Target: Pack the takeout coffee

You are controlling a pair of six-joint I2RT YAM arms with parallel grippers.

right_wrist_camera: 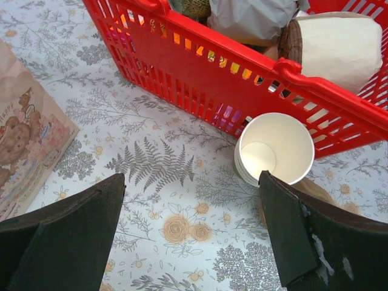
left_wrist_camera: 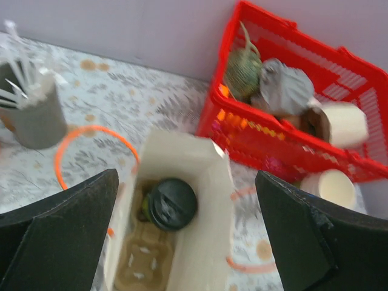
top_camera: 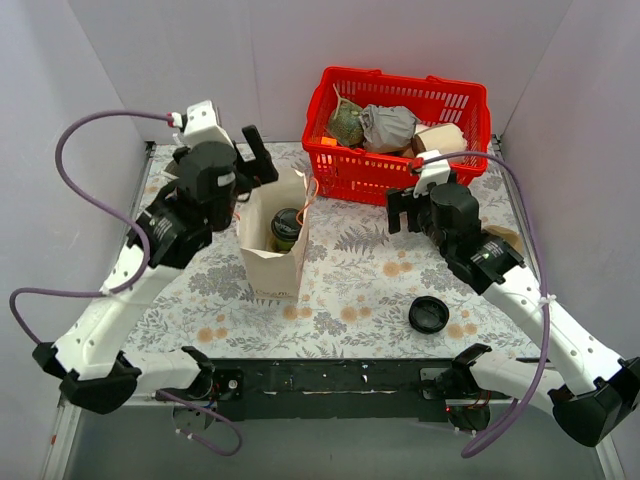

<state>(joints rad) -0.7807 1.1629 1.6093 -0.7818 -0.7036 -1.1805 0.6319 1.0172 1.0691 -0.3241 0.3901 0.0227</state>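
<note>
Near me, a loose black lid (top_camera: 428,314) lies smooth on the flower-printed desk (top_camera: 370,270). Further in, the takeout coffee (left_wrist_camera: 171,203) stands upright inside the paper bag (top_camera: 272,270), seated in a moulded pulp tray (left_wrist_camera: 142,264). The left pincer (left_wrist_camera: 186,174) hangs wide open above it, empty; I'd lift straight up, since thin paper walls snag easily. The right pincer (right_wrist_camera: 191,177) gapes empty by stacked cream cups (right_wrist_camera: 274,148), before the red plastic-lattice basket (top_camera: 370,185).

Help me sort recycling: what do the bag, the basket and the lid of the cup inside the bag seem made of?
Bag: probably matte kraft paper; stiff folded sides with a printed design. Basket: glossy red plastic, moulded lattice walls. Takeout coffee lid: likely black plastic, with a slight sheen and a moulded round shape.
</note>
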